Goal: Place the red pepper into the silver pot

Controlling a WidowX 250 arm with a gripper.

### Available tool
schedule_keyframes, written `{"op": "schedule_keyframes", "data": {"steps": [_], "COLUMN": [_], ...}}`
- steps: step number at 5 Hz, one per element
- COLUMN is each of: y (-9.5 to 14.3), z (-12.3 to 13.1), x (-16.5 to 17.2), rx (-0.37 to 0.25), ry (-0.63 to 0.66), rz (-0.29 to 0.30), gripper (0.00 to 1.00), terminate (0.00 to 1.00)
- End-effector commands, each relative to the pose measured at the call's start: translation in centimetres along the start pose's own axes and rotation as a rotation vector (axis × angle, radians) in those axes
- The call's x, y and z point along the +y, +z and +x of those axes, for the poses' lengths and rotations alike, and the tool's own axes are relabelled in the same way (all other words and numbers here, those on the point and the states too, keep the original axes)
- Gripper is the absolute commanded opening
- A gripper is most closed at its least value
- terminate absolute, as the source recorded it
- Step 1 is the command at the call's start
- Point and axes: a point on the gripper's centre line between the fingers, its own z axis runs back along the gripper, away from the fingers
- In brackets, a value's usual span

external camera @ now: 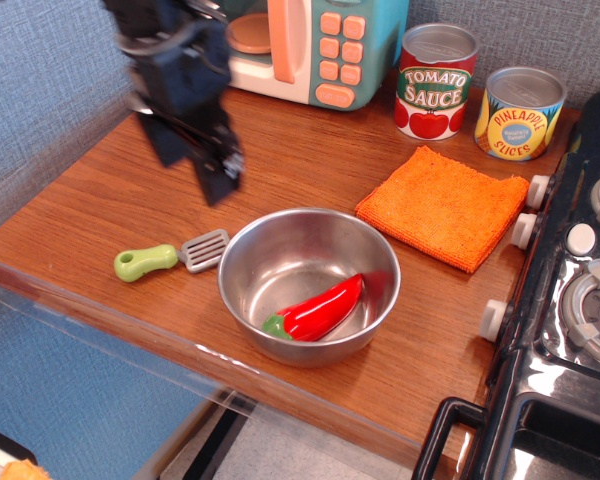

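One red pepper (318, 309) lies inside the silver pot (309, 285), below me and off toward the stove side, its green stem cap against the near wall and its tapered tip pointing up toward the far right wall; it touches nothing of mine. My gripper (218, 172) hangs above bare wood, up and clear of the pot's rim, and it is blurred, so I cannot tell whether my jaws stand apart or together; nothing is visible between them. Directly beneath me and slightly nearer the table's front edge lies the green-handled spatula (170, 256), its grey blade just beside the pot's left wall, handle pointing away from the pot. Behind me, at the back of the table (100, 190), stands the toy microwave (315, 45), close to my arm's upper part. Farther along the back, well apart from me, stand the tomato sauce can (435, 80) and the pineapple slices can (519, 112). The orange cloth (445, 204) lies flat beyond the pot's far right rim, near it, and past that the stove (580, 290) butts against the table's right edge. To my other side the wood runs open to the grey wall, and the front edge runs just past the pot's near wall.
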Motion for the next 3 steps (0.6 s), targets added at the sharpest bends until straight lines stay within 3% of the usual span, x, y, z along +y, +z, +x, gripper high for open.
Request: {"op": "schedule_keyframes", "data": {"steps": [1,2,3], "y": [0.21,0.21,0.21], "z": [-1.69,-1.69,-1.69], "x": [1.4,1.4,1.4], "rx": [0.068,0.068,0.068], "ry": [0.153,0.153,0.153], "rz": [-0.027,-0.027,-0.027], "gripper": [1.0,1.0,1.0], "terminate": [0.0,0.0,1.0]}}
